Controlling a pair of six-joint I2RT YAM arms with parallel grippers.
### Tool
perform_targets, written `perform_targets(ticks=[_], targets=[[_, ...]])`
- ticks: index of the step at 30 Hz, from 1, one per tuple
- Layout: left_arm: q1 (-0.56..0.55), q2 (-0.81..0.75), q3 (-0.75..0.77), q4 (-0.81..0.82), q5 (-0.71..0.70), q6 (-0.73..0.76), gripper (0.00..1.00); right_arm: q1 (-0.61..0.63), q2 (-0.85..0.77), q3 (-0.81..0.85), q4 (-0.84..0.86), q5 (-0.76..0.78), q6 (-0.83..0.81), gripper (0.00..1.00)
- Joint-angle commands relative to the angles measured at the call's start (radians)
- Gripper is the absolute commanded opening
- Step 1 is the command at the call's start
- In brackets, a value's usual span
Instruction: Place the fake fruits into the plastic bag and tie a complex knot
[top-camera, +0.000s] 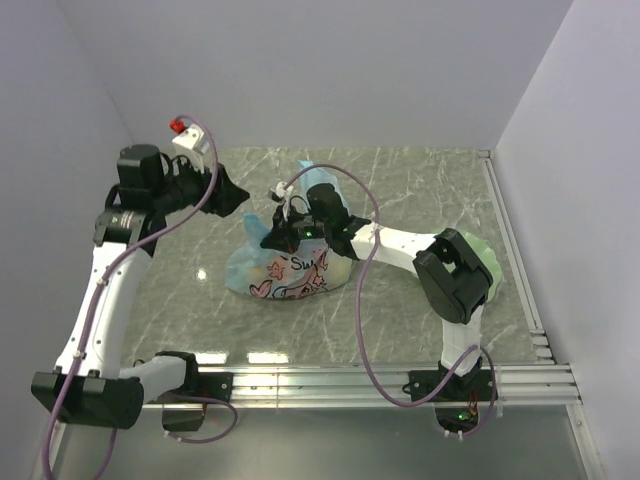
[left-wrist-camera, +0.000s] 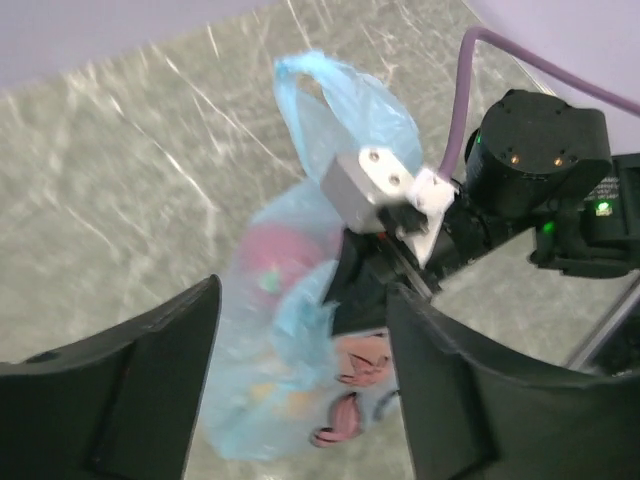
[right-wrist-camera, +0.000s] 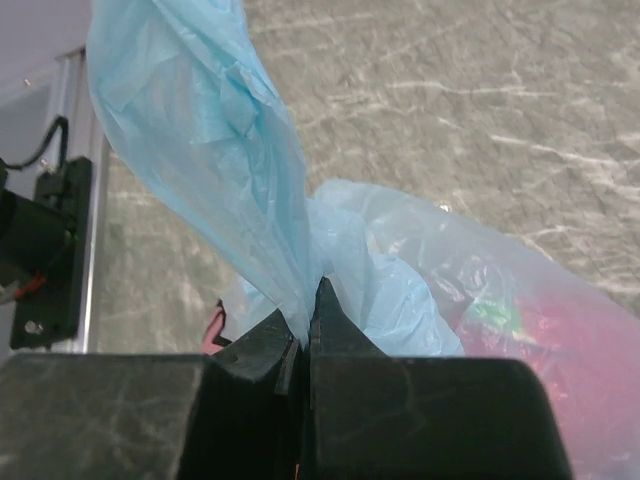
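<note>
The light-blue plastic bag (top-camera: 290, 272) lies mid-table with pink cartoon print, and the fake fruits show through its film as pink-red (left-wrist-camera: 265, 262) and yellow blurs. My right gripper (top-camera: 287, 228) is shut on a twisted blue handle (right-wrist-camera: 215, 150) of the bag, at its top; the handle rises up and away from the fingertips. Another handle loop (left-wrist-camera: 335, 95) stands up behind the right gripper. My left gripper (top-camera: 238, 194) is open and empty, hovering just left of and above the bag. No tied knot shows.
A pale green wavy-edged plate (top-camera: 488, 262) sits at the right, partly behind the right arm. Metal rails (top-camera: 515, 250) run along the right and near edges of the table. White walls close in on the left, back and right.
</note>
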Motion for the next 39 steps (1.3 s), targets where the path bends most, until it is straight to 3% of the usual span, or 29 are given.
perform_targets(ticks=[1,5,13,26,29,30,32,35,36,37,38,39], targets=[[0.002,0.081,0.119,-0.106,0.043,0.173,0.77,-0.002,-0.050,0.013,-0.039,0.021,-0.079,0.00],[-0.013,0.143,0.156,-0.184,0.063,0.213,0.79,-0.002,-0.059,0.016,-0.048,0.028,-0.091,0.00],[-0.033,0.231,0.202,-0.406,0.163,0.432,0.78,0.003,-0.072,0.029,-0.071,0.019,-0.122,0.02],[-0.160,0.296,0.136,-0.323,-0.087,0.472,0.73,0.018,-0.096,0.040,-0.096,-0.001,-0.171,0.07],[-0.165,0.316,0.133,-0.338,-0.102,0.490,0.59,0.018,-0.102,0.036,-0.097,0.002,-0.174,0.07],[-0.165,0.324,0.130,-0.352,-0.118,0.503,0.50,0.018,-0.107,0.034,-0.099,0.002,-0.174,0.08],[-0.165,0.331,0.130,-0.375,-0.127,0.522,0.44,0.017,-0.113,0.028,-0.096,0.005,-0.177,0.08],[-0.163,0.339,0.141,-0.427,-0.095,0.561,0.25,0.020,-0.115,0.025,-0.099,0.011,-0.186,0.10],[-0.163,0.324,0.145,-0.428,-0.066,0.564,0.10,0.020,-0.112,0.030,-0.108,0.016,-0.191,0.11],[-0.160,0.310,0.144,-0.416,-0.040,0.561,0.01,0.018,-0.109,0.033,-0.110,0.027,-0.189,0.16],[-0.153,0.292,0.141,-0.399,-0.012,0.544,0.00,0.018,-0.106,0.037,-0.113,0.034,-0.188,0.42],[-0.146,0.246,0.123,-0.375,0.011,0.527,0.00,0.018,-0.099,0.043,-0.107,0.060,-0.176,0.56]])
